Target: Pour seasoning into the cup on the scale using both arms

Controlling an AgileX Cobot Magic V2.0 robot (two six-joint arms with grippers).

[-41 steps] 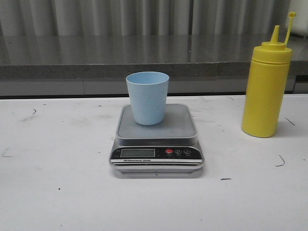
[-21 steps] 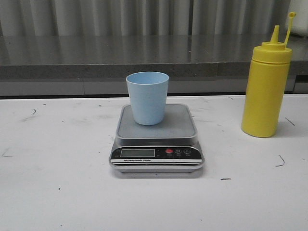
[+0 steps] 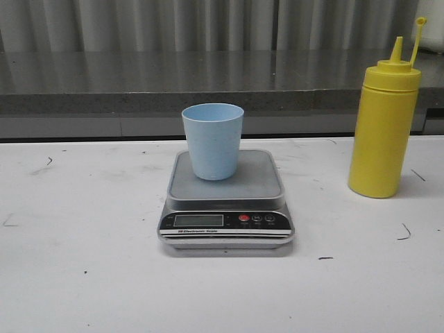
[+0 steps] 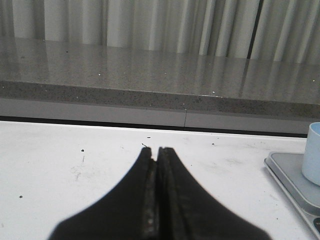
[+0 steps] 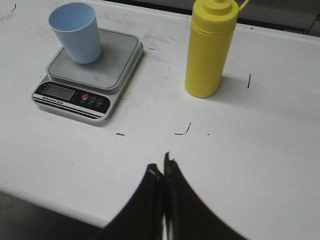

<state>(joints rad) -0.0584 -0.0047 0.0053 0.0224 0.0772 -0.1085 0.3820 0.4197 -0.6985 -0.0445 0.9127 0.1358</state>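
The left gripper (image 4: pixel 157 152) is hovering with jaws pressed together, left of the scale (image 3: pixel 226 201), where the cup (image 3: pixel 213 141) is standing upright. The seasoning (image 3: pixel 383 125) is standing well to the right on the worktop (image 3: pixel 83 270); the right gripper (image 5: pixel 161 170), also closed, should be spreading before grasping mid-body. Open room is lying all around.

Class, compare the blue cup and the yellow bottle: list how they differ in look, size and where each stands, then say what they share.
The cup is pale blue; the bottle is yellow. The cup is short and tapered with an open top; the bottle is taller, nearly straight-sided, topped by a pointed nozzle with its cap hanging off on a strap. The cup stands on the scale; the bottle stands on the table, to the scale's right. Both are upright and untouched.
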